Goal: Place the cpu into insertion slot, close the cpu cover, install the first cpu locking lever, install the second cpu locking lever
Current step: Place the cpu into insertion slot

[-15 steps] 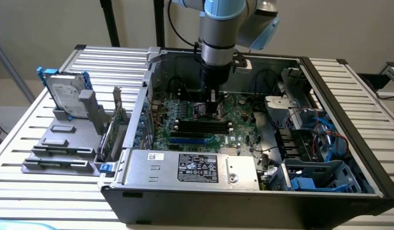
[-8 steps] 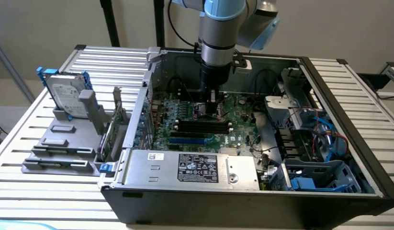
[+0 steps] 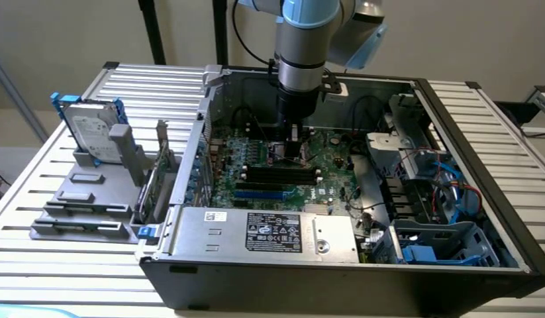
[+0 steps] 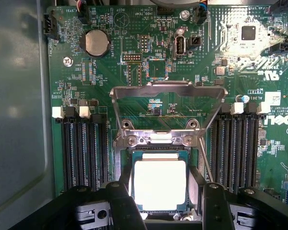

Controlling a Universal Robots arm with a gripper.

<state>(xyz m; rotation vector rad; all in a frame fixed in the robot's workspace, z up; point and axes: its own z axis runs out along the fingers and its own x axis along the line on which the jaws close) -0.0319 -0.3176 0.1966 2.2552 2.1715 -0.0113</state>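
The cpu (image 4: 160, 184), silvery top up, lies level within the square insertion slot (image 4: 158, 151) on the green motherboard. My gripper (image 4: 162, 194) straddles it, and its two black fingers (image 4: 121, 196) stand open on opposite sides of the chip. The cpu cover (image 4: 168, 89), a thin silvery frame, stands swung up and open beyond the socket's hinge. A thin wire locking lever (image 4: 204, 158) rises beside the socket. In the exterior view my gripper (image 3: 295, 154) reaches straight down into the open computer case (image 3: 281, 291), onto the board's middle.
Long black memory slots (image 4: 81, 153) (image 4: 235, 148) flank the socket on both sides. A grey power supply box (image 3: 263, 232) fills the case's near side, and drive cages with blue parts (image 3: 431, 245) sit at the exterior view's right. A hard drive (image 3: 91, 129) stands outside the case.
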